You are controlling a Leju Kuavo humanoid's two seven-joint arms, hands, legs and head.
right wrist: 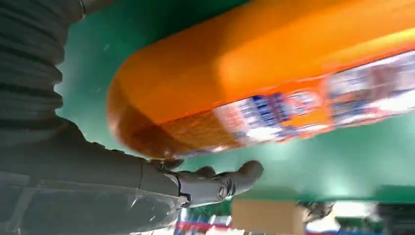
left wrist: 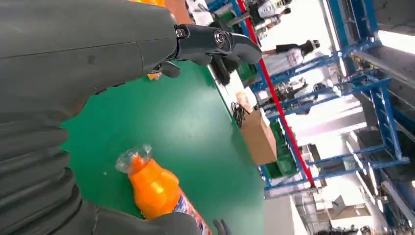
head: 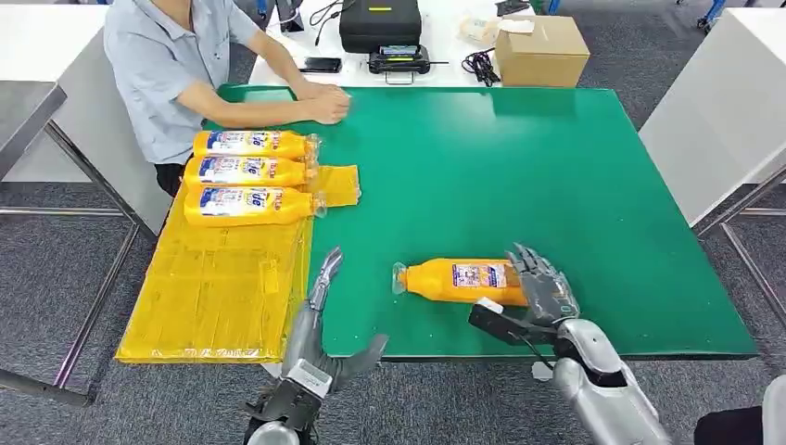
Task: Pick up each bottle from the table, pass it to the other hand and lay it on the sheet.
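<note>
Left hand: raised at the near edge of the green worktop, fingers spread apart, nothing held. Yellow sheet: draped over the worktop's left edge, just left of that hand. Three orange bottles: laid side by side on the far part of the sheet, caps toward the right, labels up. Person: seated at the far left corner, hands resting on the worktop beyond the bottles. Fourth orange bottle: lying on its side near the front edge of the worktop, between the two hands, cap pointing left. Right hand: placed at the base end of this bottle, open, fingers not closed around it. Cardboard box: set beyond the worktop's far edge, beside a black case and cables.
</note>
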